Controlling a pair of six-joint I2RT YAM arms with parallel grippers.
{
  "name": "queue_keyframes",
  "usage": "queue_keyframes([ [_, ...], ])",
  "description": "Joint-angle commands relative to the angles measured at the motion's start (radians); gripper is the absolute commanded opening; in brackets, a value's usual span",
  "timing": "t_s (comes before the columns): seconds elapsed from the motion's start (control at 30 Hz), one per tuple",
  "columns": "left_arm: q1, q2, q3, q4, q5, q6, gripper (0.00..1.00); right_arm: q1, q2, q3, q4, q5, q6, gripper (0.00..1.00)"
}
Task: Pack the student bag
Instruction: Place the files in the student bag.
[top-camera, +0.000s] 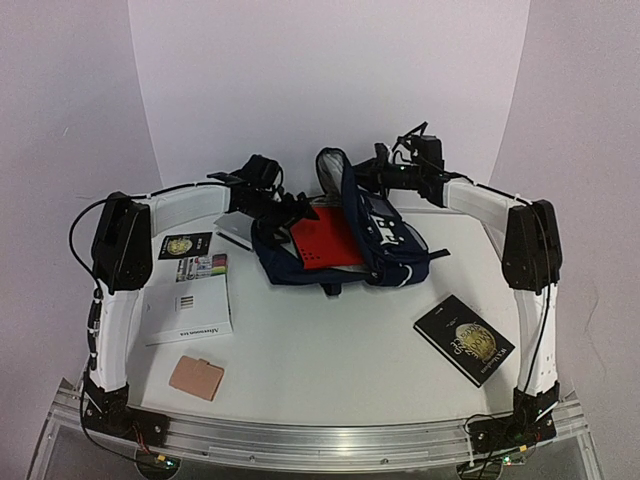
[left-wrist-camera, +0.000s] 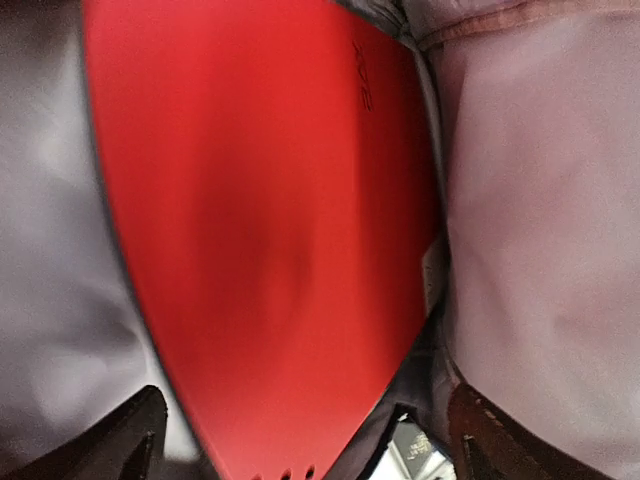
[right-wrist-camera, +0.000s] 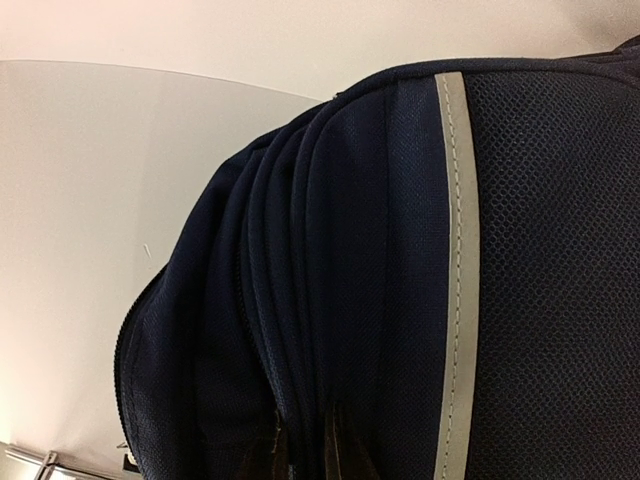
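Left fingers (left-wrist-camera: 120, 445) stand apart, red folder (left-wrist-camera: 270, 230) half inside; should the right fingers (right-wrist-camera: 345, 455) clamping the student bag (top-camera: 385, 235) slip, it could slide out.

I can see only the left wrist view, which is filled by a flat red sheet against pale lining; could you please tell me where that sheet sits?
Observer: The flat red sheet with small holes lies in the open mouth of the large dark navy fabric backpack, at the far middle of the table.
Operator: Thank you. What holds the mouth open?
Observer: The right gripper is shut on a fold of the backpack's fabric, and the top flap stands raised.
Operator: And what lies outside the backpack?
Observer: A black book with a gold emblem lies on the table to its right, and a white booklet to its left.
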Motion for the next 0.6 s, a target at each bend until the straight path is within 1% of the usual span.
queue_keyframes([
  [0.0, 0.007, -0.109, 0.09, -0.211, -0.065, 0.111, 1.0, -0.013, -0.158, -0.062, 0.117, -0.049, -0.028, 0.0],
  [0.1, 0.009, -0.119, 0.107, -0.306, -0.022, 0.216, 0.99, -0.013, -0.174, -0.094, 0.117, -0.048, -0.026, 0.0],
  [0.23, 0.024, -0.209, -0.008, -0.275, 0.138, 0.426, 0.99, -0.014, -0.187, -0.106, 0.114, -0.062, -0.025, 0.0],
  [0.3, 0.038, -0.23, -0.017, -0.312, 0.188, 0.53, 0.98, -0.013, -0.199, -0.123, 0.109, -0.072, -0.027, 0.0],
  [0.43, 0.029, -0.242, -0.017, -0.39, 0.24, 0.754, 0.95, -0.013, -0.221, -0.168, 0.103, -0.087, -0.024, 0.0],
  [0.57, -0.002, -0.261, -0.075, -0.343, 0.235, 0.948, 0.94, -0.013, -0.223, -0.167, 0.103, -0.098, -0.008, 0.0],
])
